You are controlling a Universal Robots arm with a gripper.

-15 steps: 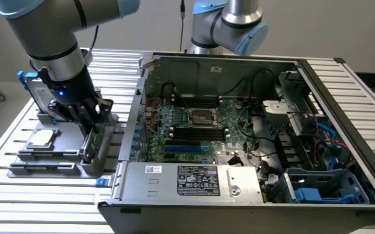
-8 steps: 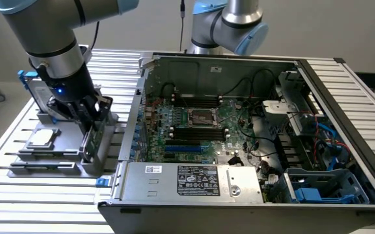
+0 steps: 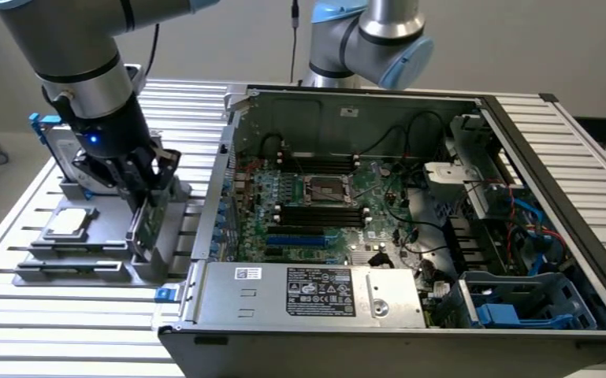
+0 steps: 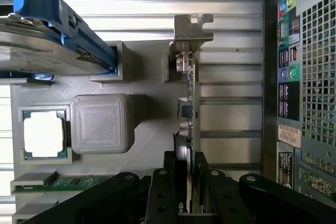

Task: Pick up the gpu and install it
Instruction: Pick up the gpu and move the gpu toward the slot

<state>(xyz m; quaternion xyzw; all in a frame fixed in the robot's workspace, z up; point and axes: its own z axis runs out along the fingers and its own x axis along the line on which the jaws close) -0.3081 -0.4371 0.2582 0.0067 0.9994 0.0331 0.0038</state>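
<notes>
Two black fingers of the gripper pinch the gpu from both sides, with the jaws closed on its upper edge. It stands on edge (bracket end clear of the fingers) in the grey holder, just beside the open case, with a chip nearby.

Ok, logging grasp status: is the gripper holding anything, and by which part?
The gripper clamps the green circuit card with a silver end bracket across its faces, at the end away from the bracket; the card stands on edge in its grey holder.
</notes>
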